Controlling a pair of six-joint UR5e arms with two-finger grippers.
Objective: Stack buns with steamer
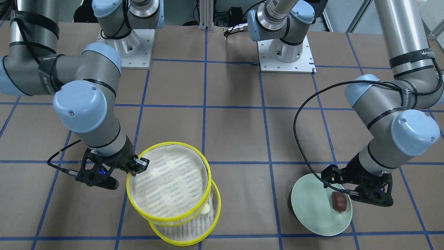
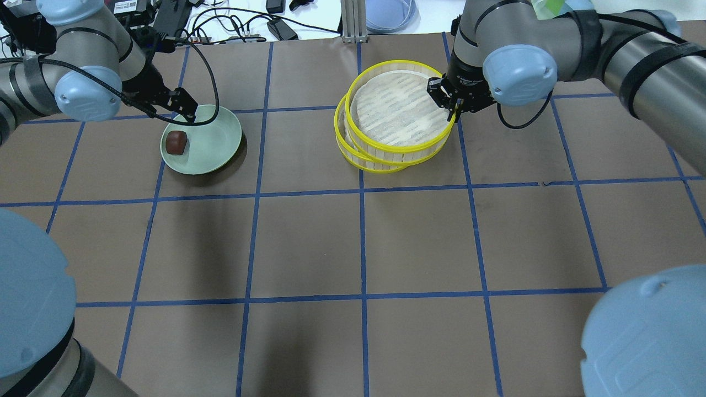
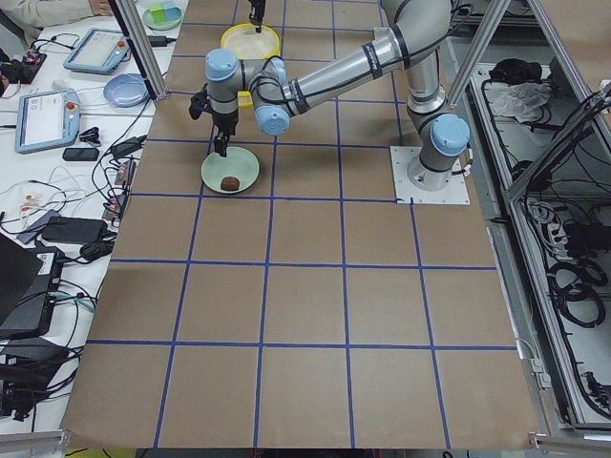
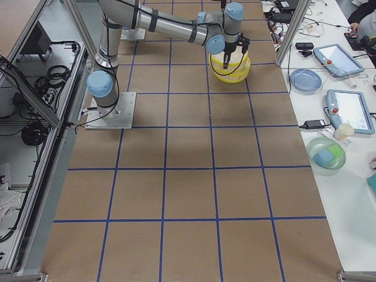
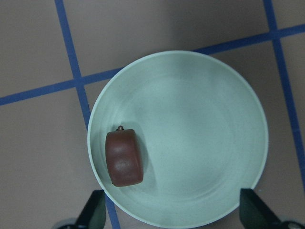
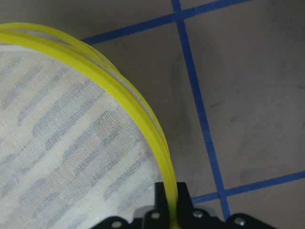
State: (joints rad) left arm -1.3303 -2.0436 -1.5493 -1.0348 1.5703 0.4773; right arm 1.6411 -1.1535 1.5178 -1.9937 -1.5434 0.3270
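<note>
The upper steamer tier (image 1: 170,180) is empty, and my right gripper (image 1: 137,166) is shut on its yellow rim (image 6: 143,119). It hangs offset over the lower tier (image 1: 194,232), partly covering it. The cream-white bun (image 1: 206,208) peeks out from the lower tier under the upper one's edge. The reddish-brown bun (image 1: 339,201) lies on the pale green plate (image 1: 312,205). My left gripper (image 5: 174,214) is open just above the plate, fingers spread wide, with the brown bun (image 5: 124,157) below them. In the overhead view the tiers (image 2: 400,110) are at the back right and the plate (image 2: 212,140) at the back left.
Brown paper with a blue tape grid covers the table (image 2: 358,242). The left arm's black cable (image 1: 301,139) loops beside the plate. Both arm bases (image 1: 286,55) stand at the robot's side. Side benches hold tablets and bowls (image 4: 328,154).
</note>
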